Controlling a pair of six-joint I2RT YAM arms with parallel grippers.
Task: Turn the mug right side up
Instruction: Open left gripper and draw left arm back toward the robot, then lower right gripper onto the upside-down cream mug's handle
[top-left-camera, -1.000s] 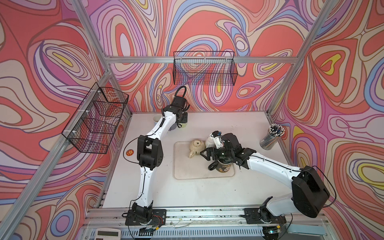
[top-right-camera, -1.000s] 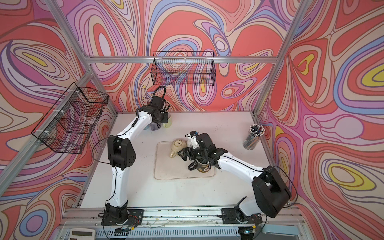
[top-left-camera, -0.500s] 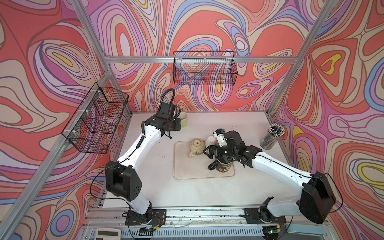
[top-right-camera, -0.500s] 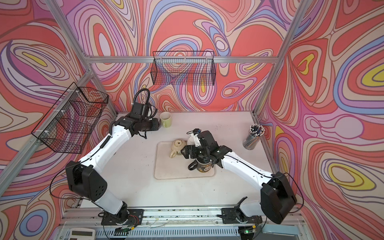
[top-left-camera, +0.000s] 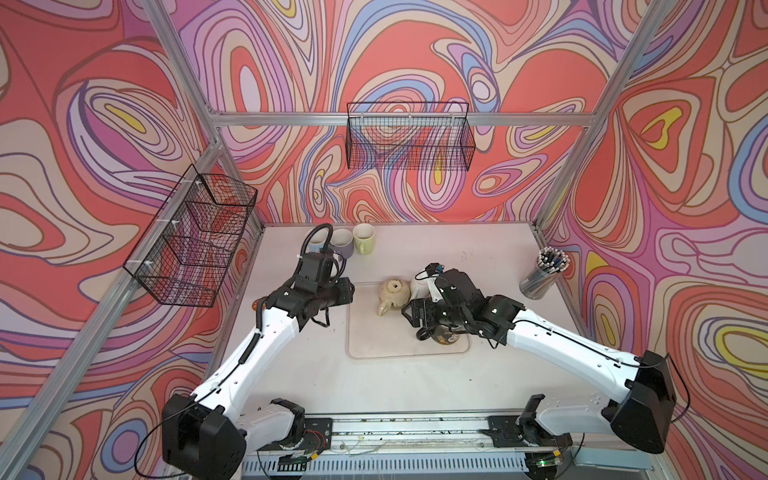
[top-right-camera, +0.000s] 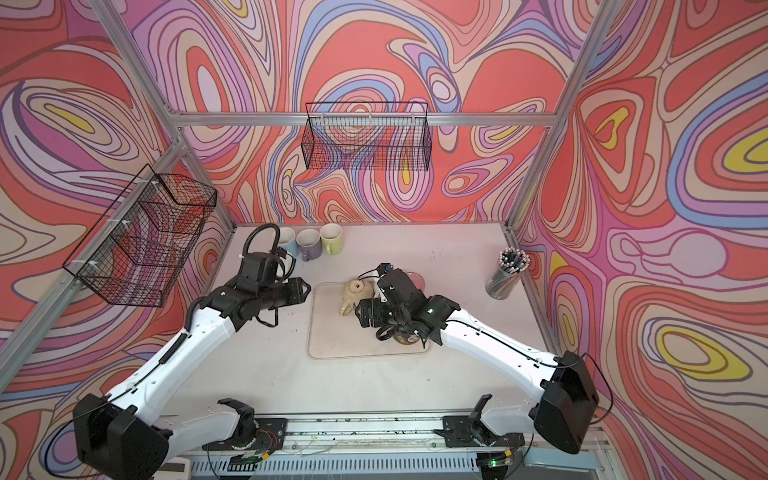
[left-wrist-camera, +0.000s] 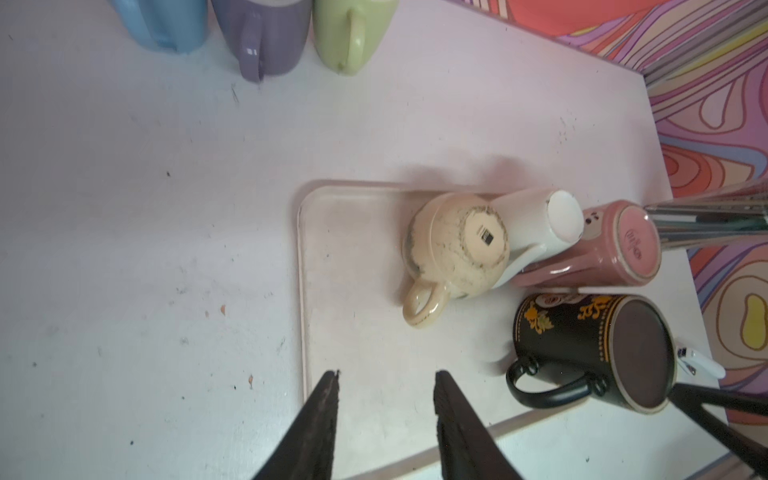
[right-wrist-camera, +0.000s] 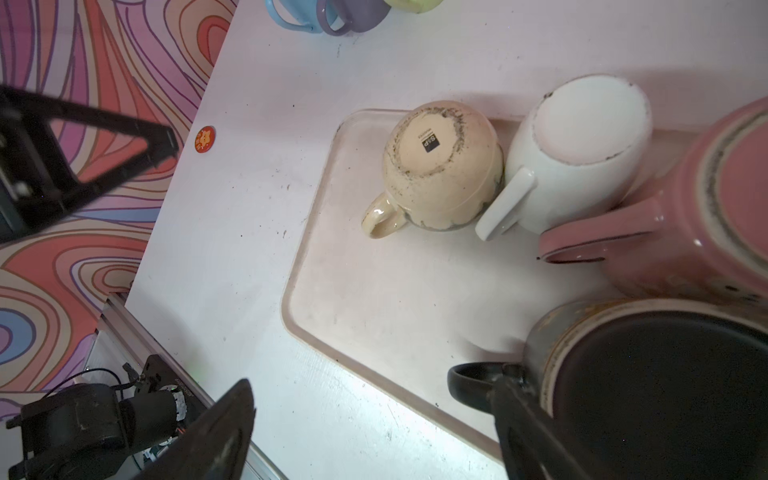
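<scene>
Mugs (top-left-camera: 395, 291) sit on the tray (top-left-camera: 374, 336), three cups (top-left-camera: 343, 241) behind it, pen holder (top-left-camera: 544, 280) at right.

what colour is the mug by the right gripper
The mug is black with gold ornament; left wrist view.

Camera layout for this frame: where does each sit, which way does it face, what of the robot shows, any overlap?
Both top views: high at the front, facing down toward the back wall; both arms whole, the left gripper, the right gripper, the tray.
Left wrist: on the left arm, looking down past its own open fingers at the tray.
Right wrist: on the right arm, close over the black mug; its own open fingers show, the left gripper beyond.
Shared: both wrist views show the cream mug and the black mug, bottoms up.
</scene>
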